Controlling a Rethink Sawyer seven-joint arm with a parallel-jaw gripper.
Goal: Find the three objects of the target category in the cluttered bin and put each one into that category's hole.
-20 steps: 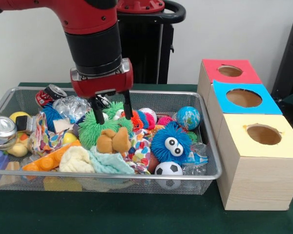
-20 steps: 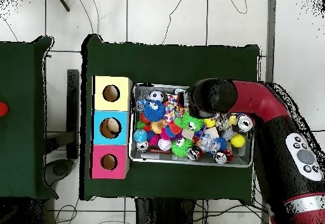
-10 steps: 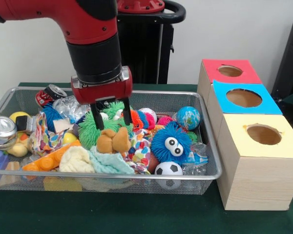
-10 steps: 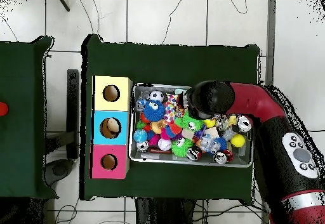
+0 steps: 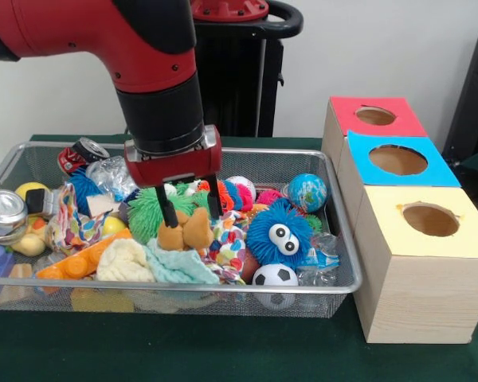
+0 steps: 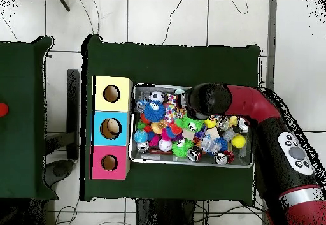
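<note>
My gripper [image 5: 193, 219] stands open, low over the wire bin [image 5: 334, 239]. Its two dark fingers [image 5: 168, 211] straddle the top of a brown plush toy [image 5: 186, 232] and nothing is held between them. A green spiky ball [image 5: 146, 213] lies just behind and left of the fingers. In the overhead view the arm's black wrist [image 6: 202, 101] hides the gripper over the bin [image 6: 191, 164]. Three hole boxes stand beside the bin: red [image 5: 374, 117], blue [image 5: 397, 159], yellow [image 5: 430, 219].
The bin is packed: blue fuzzy ball with eyes [image 5: 279, 233], soccer ball [image 5: 274, 275], globe ball [image 5: 307, 192], mint cloth [image 5: 179, 267], cream cloth [image 5: 125, 261], orange brick strip [image 5: 80, 259], tin can [image 5: 3, 212], soda can [image 5: 81, 153]. In the overhead view the boxes [image 6: 111, 128] stand left of the bin.
The arm has come down a little; the open fingers moved down toward the brown plush toy.
</note>
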